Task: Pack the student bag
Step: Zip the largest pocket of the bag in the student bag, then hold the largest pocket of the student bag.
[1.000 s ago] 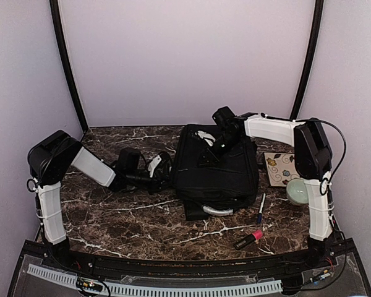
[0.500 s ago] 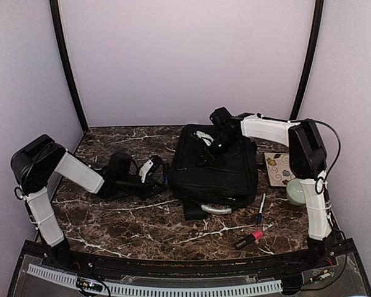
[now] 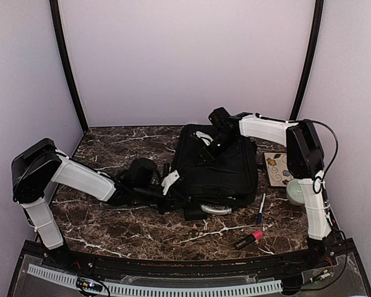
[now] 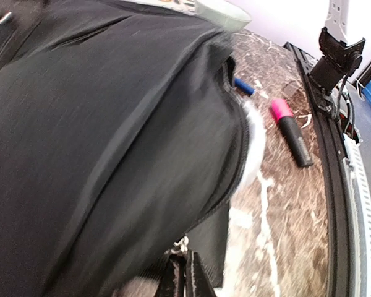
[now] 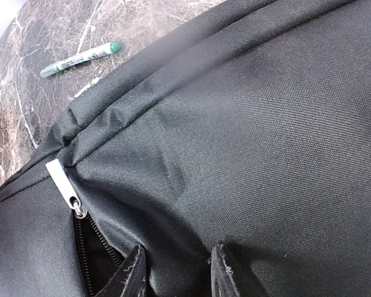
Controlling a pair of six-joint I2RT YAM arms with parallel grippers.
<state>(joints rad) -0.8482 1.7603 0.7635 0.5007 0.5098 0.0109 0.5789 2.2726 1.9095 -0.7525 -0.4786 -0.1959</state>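
The student bag, black and soft, lies flat in the middle of the table, its light grey handle loop at the near edge. My left gripper is at the bag's near left edge; in the left wrist view its fingers are shut on a small metal zipper pull. My right gripper rests on the bag's far end. Its fingertips stand partly apart and press into the fabric, which bunches between them. A white zipper tab and an open stretch of zipper lie just left of them.
Right of the bag lie a flowered tile, a pale green bowl, a blue pen and a pink marker. A green-capped pen lies on the marble left of the bag.
My left arm pulled back to the left, then came right again to the bag's near left edge and its jaws closed. The right gripper barely moved on the bag's far end.
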